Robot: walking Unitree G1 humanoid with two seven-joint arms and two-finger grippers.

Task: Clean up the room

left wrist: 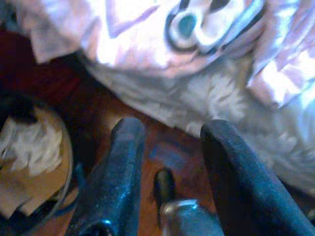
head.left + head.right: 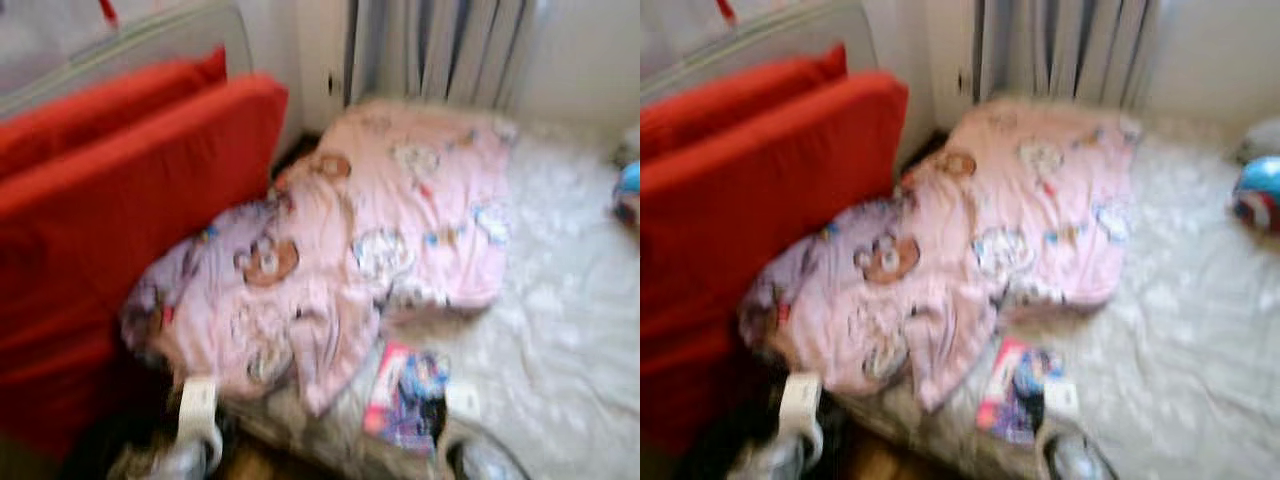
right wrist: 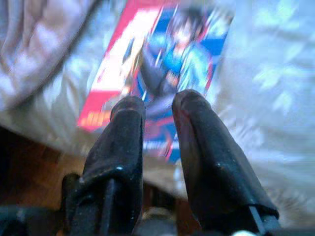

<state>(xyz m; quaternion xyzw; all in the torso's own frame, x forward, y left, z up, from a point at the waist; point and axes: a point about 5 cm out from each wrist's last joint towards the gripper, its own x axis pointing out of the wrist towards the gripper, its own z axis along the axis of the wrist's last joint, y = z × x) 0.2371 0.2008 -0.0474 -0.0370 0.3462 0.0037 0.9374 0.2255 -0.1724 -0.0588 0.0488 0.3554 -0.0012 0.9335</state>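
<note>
Comic book (image 3: 162, 64) with red and blue cover, flat on white bedsheet (image 2: 560, 330) near bed's front edge, just beside rumpled pink cartoon-print blanket (image 2: 390, 230). Right gripper (image 3: 157, 105) low before its near edge, fingers slightly parted, holding nothing. Left gripper (image 1: 167, 132) spread open, empty, near bed's edge below blanket. Red cushions (image 2: 110, 210) on left. Probably light, thin, floppy, glossy and slippery; best pinched at edge overhanging mattress, since soft bedding gives underneath.

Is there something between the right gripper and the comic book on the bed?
Nothing visible is. The right gripper, slightly open, points straight at the comic book, which lies uncovered on the white bed sheet beside the pink blanket.
</note>
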